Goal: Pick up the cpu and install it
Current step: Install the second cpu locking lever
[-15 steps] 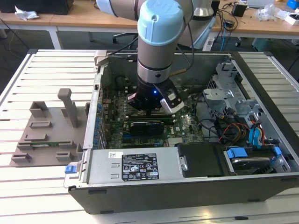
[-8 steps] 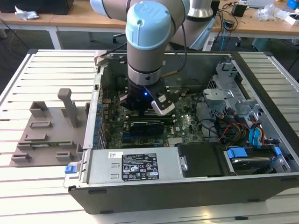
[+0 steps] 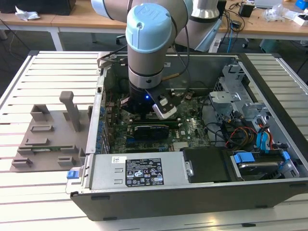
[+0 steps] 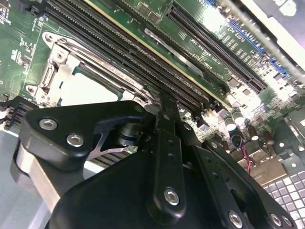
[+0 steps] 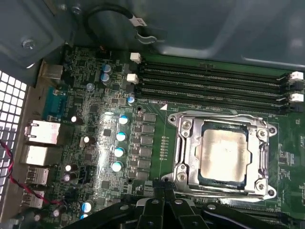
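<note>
Already the cpu [image 5: 222, 153] in its socket frame [image 5: 183, 157] (motherboard [image 5: 109, 143]).

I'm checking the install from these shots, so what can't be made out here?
- Pincer: in the first wrist view the picture's edge cuts off most of it, so its opening cannot be judged.
- cpu: in the second wrist view the pincer's black links cover part of it.
- Exterior view: the arm's wrist blocks the socket area of the motherboard.
</note>
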`<state>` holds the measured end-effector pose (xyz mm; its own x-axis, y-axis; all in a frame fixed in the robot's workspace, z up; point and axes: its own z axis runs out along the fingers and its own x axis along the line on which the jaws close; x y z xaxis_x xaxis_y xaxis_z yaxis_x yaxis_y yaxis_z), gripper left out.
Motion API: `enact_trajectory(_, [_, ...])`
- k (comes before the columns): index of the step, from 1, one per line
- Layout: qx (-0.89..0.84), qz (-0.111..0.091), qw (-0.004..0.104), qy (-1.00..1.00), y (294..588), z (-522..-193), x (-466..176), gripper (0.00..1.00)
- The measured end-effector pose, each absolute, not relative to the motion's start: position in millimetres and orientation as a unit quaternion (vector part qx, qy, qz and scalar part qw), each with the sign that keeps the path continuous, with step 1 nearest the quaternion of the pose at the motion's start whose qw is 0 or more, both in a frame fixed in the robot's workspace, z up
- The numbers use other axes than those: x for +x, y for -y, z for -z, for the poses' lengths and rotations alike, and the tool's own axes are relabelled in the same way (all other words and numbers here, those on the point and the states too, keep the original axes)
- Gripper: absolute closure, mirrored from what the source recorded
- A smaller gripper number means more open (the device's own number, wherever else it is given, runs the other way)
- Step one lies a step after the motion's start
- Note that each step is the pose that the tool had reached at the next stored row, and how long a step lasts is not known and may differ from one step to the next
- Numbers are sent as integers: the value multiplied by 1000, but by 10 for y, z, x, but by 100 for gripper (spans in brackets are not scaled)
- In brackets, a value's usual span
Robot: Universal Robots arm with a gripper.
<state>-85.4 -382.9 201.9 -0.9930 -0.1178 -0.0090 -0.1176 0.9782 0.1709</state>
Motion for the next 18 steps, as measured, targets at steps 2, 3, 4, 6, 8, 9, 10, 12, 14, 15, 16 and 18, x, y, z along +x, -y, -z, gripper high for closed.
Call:
enact_trajectory(2, [60, 86, 1, 994, 3818, -2010, -854, 89])
enact_trajectory(3, [61, 86, 1, 994, 3809, -2005, -854, 89])
enact_trajectory(4, [61, 86, 1, 994, 3801, -1999, -854, 89])
enact_trajectory(6, [62, 86, 1, 994, 3784, -1989, -853, 89])
enact_trajectory(8, [63, 86, 1, 994, 3771, -1982, -853, 89])
enact_trajectory(9, [64, 86, 1, 994, 3764, -1979, -853, 89])
enact_trajectory(10, [64, 86, 1, 994, 3762, -1978, -853, 89])
enact_trajectory(12, [65, 86, 1, 994, 3761, -1978, -854, 89])
enact_trajectory(14, [65, 86, 1, 994, 3762, -1977, -854, 89])
enact_trajectory(15, [65, 86, 1, 994, 3767, -1978, -854, 89])
enact_trajectory(16, [65, 86, 1, 994, 3774, -1977, -854, 89])
enact_trajectory(18, [65, 86, 1, 994, 3783, -1977, -855, 89])
